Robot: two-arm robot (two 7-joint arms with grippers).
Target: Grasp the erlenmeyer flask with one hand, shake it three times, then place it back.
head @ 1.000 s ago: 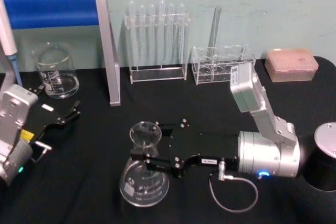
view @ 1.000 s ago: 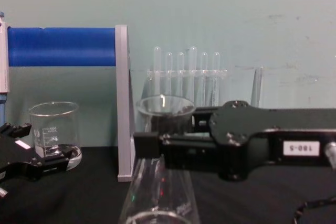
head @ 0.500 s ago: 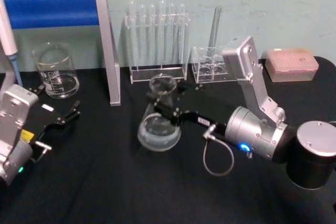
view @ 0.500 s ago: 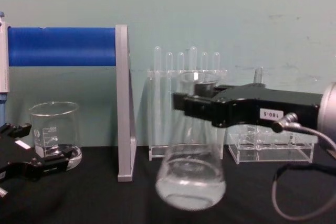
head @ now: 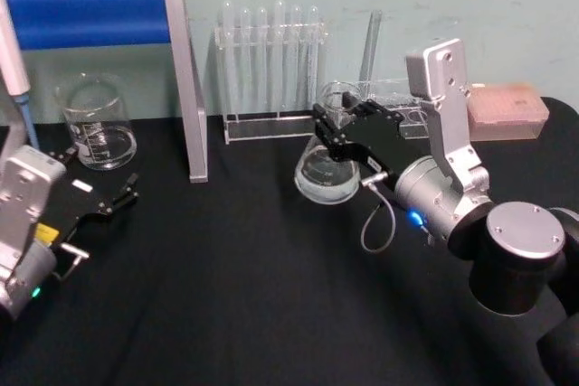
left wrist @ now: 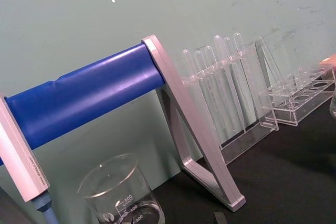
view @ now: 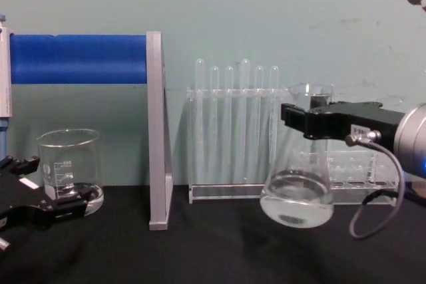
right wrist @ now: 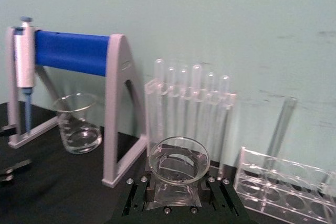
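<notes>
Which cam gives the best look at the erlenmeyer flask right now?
Chest view: the erlenmeyer flask shows in full side profile, with the right gripper shut on its neck. Head view sees it from above, neck partly behind the gripper. Right wrist view looks down into its rim.

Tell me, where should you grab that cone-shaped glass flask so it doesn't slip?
By the narrow neck, coming in from the side. The erlenmeyer flask is wide at the bottom and flares at the rim, so a claw closed around the neck sits under that lip. The right claw holds it that way.
</notes>
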